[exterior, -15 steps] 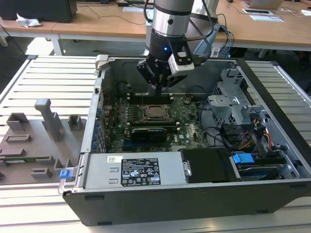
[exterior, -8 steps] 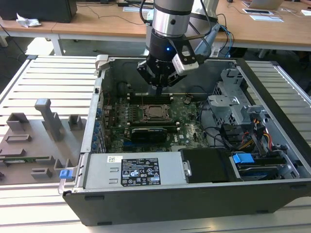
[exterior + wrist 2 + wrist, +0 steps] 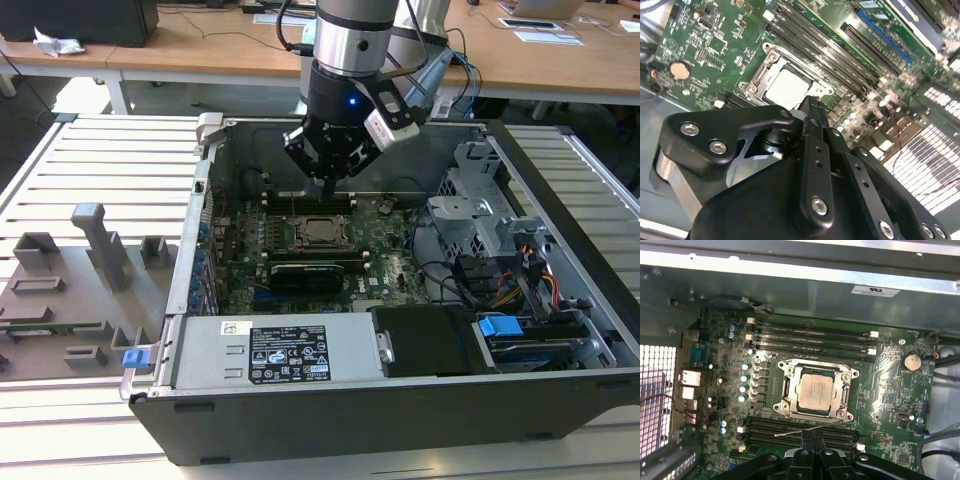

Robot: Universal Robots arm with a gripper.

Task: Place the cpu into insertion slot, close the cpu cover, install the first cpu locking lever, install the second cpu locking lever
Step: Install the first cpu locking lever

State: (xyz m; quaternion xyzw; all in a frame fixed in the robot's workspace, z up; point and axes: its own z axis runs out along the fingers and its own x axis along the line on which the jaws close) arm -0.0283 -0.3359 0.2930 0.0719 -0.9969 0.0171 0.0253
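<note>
The cpu (image 3: pixel 815 389) is a pale silvery square lying flat in its socket on the green motherboard (image 3: pixel 890 365); it also shows in the second wrist view (image 3: pixel 786 86) and the exterior view (image 3: pixel 320 232). The cpu cover (image 3: pixel 790 371) lies down around it as a silvery frame, its square window showing the chip. A thin wire locking lever (image 3: pixel 790 432) slants out over the black memory slots beside the socket. My gripper (image 3: pixel 328 183) hangs a little above those slots, just off the socket's edge, fingers (image 3: pixel 807 439) together with nothing between them.
The motherboard sits deep in an open black computer case (image 3: pixel 560 180). A long black card (image 3: pixel 315 270) lies beside the socket. A power supply (image 3: pixel 285 352), a drive cage (image 3: pixel 475 215) and cables (image 3: pixel 540 280) ring the board. Grey fixtures (image 3: pixel 95 240) stand outside, on the exterior view's left.
</note>
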